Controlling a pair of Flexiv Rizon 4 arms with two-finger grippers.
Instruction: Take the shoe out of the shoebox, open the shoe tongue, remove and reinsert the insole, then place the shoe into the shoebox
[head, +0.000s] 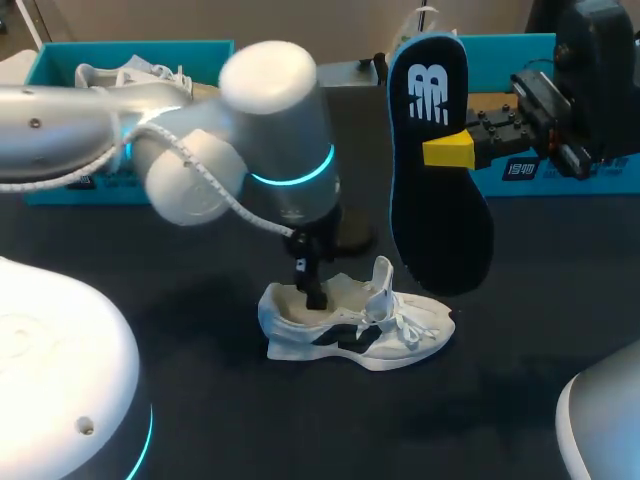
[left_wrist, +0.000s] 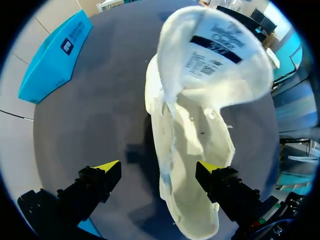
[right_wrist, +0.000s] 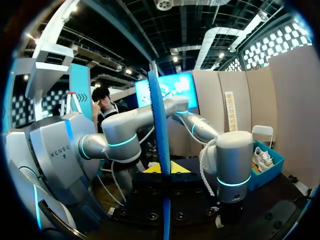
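Now, where is the shoe (head: 355, 325) logged? (A)

Logged on the table (head: 520, 400), heel under the left gripper (left_wrist: 159, 170); fingers are spread wide, one set inside the heel opening, the other outside the collar wall, nothing pinched. Long axis is laid from that gripper sideways across the table; toe is pointed away, toward the right arm's side; tongue (left_wrist: 215, 55) is folded up, ahead of the fingers. (B)

And the insole (head: 440, 170)? (A)

Clamped in the right gripper (right_wrist: 164, 169), edge-on between its fingers; long axis is held near upright, wider end hung below the gripper, narrower end above; lower end is seen near the shoe's toe half; whether over it or beyond it cannot be told. (B)

Hazards to be recorded? (A)

Judged, not seen: insole is gripped about mid-length only, so a swing or slip may be caused by tilting; entry could be blocked by the left finger occupying the opening; the mouth may be covered again if the tongue is let fall; shoe could be skidded, since it is not held from two sides. (B)
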